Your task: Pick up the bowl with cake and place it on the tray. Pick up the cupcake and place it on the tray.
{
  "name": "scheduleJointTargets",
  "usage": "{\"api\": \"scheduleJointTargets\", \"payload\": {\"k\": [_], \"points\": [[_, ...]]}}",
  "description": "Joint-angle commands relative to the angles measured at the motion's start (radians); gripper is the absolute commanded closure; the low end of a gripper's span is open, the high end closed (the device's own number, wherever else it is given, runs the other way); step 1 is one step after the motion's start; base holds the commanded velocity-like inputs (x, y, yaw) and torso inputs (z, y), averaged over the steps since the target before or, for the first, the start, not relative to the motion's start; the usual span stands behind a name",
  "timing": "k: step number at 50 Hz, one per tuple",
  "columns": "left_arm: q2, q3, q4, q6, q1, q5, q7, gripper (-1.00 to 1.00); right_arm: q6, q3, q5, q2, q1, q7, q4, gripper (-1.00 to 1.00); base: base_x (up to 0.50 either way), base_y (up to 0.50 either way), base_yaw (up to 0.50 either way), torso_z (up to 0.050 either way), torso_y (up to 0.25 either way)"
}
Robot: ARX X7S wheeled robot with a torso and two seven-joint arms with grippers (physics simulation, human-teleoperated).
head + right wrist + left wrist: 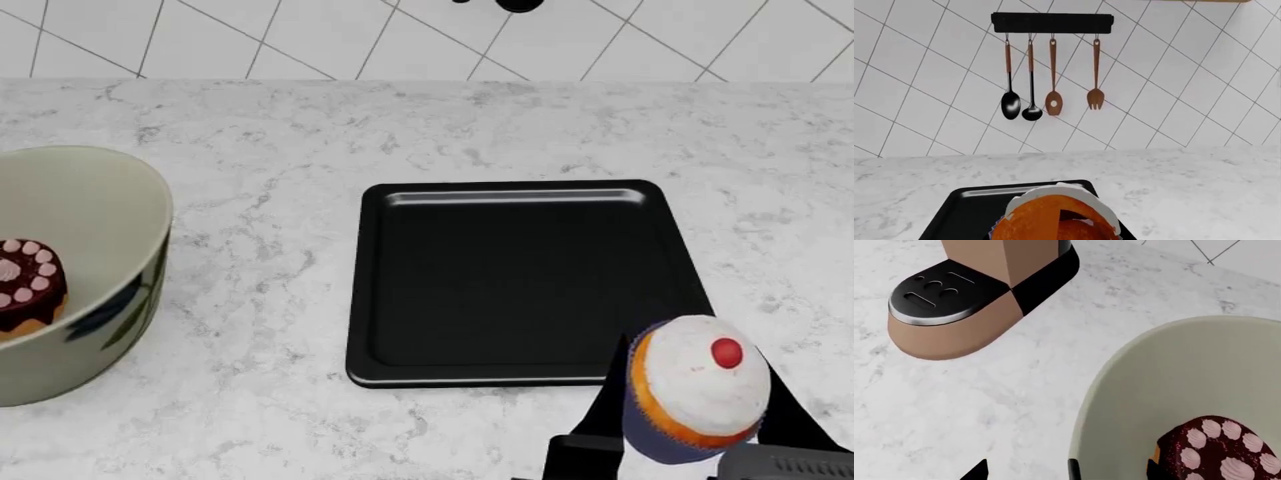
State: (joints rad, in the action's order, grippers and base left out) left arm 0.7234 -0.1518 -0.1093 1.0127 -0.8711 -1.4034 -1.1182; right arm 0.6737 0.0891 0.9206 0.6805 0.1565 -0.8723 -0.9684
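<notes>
The cream bowl [94, 250] with a blue-green leaf pattern stands on the counter at the far left, with the chocolate cake [24, 285] with pink dots inside. The black tray [521, 290] lies empty in the middle. My right gripper [697, 425] is shut on the cupcake [697, 385] and holds it up near the tray's front right corner. The right wrist view shows the cupcake [1054, 217] close up over the tray [964, 210]. My left gripper [1066, 472] is open, its dark fingertips [977, 471] either side of the bowl's rim [1121, 365], beside the cake [1221, 450]. It is outside the head view.
A tan and black appliance [967, 295] stands on the marble counter close to the bowl. A black rail with several hanging utensils [1052, 65] is on the tiled wall behind the counter.
</notes>
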Motion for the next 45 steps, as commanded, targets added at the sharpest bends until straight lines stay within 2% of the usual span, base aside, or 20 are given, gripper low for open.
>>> {"api": "scheduleJointTargets", "payload": {"k": [1,2,3,25,33,39,45], "points": [[-0.003,-0.01,-0.009,-0.004,0.02,-0.002,0.009,-1.0,0.006,0.003,-0.02,0.004,0.001,0.007,-0.005,1.0,0.0,0.0,0.0,0.0,0.0],[-0.002,-0.009,-0.008,-0.005,0.022,-0.004,0.009,-1.0,0.006,0.004,-0.02,0.004,0.0,0.006,-0.005,1.0,0.01,0.0,0.0,0.0,0.0],[-0.002,-0.007,-0.004,-0.006,0.023,-0.005,0.01,1.0,0.006,0.003,-0.017,0.005,0.001,0.004,-0.007,1.0,0.0,0.0,0.0,0.0,0.0],[-0.003,0.001,0.021,0.008,0.01,-0.043,-0.007,1.0,-0.006,0.015,-0.017,0.01,0.002,-0.005,-0.004,1.0,0.0,0.0,0.0,0.0,0.0],[-0.034,0.002,0.072,0.065,-0.16,-0.128,-0.049,1.0,-0.019,0.03,-0.041,0.008,0.013,0.017,0.022,1.0,0.0,0.0,0.0,0.0,0.0],[-0.099,-0.087,-0.06,0.036,-0.318,0.004,0.07,1.0,-0.034,0.04,-0.066,0.007,0.032,0.042,0.049,1.0,0.0,0.0,0.0,0.0,0.0],[-0.171,-0.165,-0.188,-0.027,-0.395,0.118,0.197,1.0,-0.042,0.051,-0.088,0.007,0.051,0.063,0.076,1.0,0.0,0.0,0.0,0.0,0.0]]}}
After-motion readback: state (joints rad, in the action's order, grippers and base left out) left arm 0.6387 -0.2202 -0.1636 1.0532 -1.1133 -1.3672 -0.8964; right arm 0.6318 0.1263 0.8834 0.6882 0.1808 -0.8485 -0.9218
